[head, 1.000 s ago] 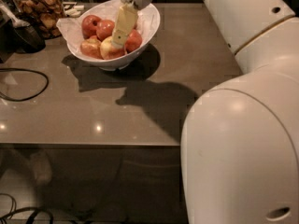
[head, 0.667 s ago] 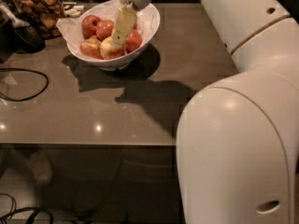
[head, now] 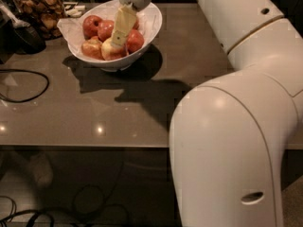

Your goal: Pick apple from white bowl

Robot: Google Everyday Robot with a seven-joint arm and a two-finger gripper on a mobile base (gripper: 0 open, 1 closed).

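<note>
The white bowl stands at the back of the grey table and holds several apples on white paper. The pale yellow apple with a pink blush lies at the bowl's front, among deeper red apples. My gripper reaches down into the bowl from above. Its cream-coloured finger lies over the pale apple's top right side. The second finger is hidden behind it.
A glass jar of brown snacks stands at the back left beside a dark object. A black cable loops on the table's left. My large white arm fills the right side. The table's front edge runs below.
The arm sits a little further left in the picture. The gripper stays down in the bowl on the pale apple.
</note>
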